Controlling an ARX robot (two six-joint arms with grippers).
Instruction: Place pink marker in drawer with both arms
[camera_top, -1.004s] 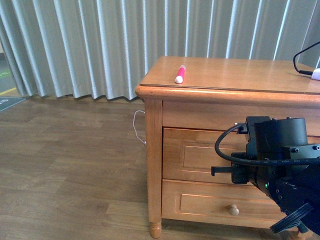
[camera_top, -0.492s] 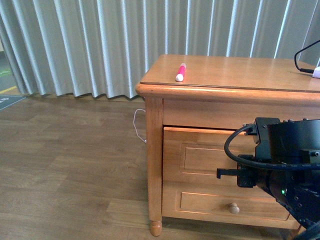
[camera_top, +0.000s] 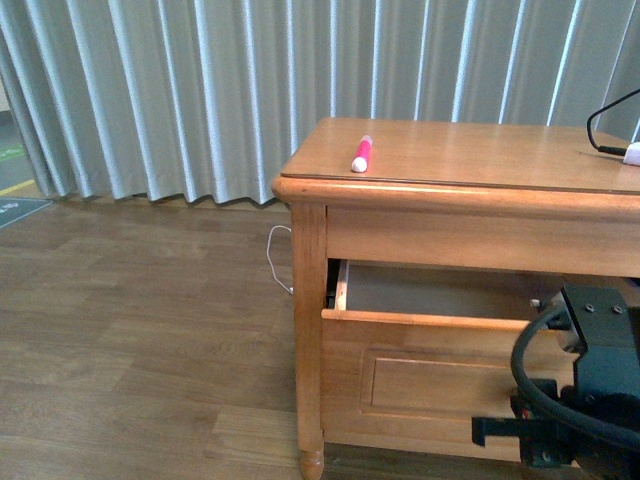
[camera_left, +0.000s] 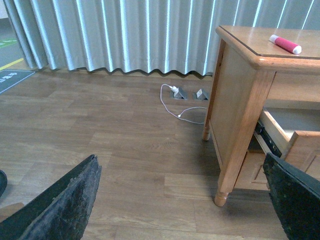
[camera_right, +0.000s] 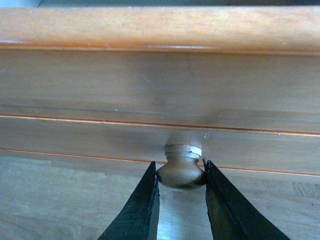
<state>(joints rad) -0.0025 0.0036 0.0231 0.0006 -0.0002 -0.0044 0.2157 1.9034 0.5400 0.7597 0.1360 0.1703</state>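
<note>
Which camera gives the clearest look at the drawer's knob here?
The right wrist view: the knob sits close-up, clamped by the right pincer. The front view's right arm hides it; the left wrist view shows only the open drawer's corner.

The wide light-brown drawer stands pulled partway open, its round wooden knob pinched between the black fingers of the right gripper, while the short pink marker, white-capped, lies flat on the cabinet top, well above that gripper.
</note>
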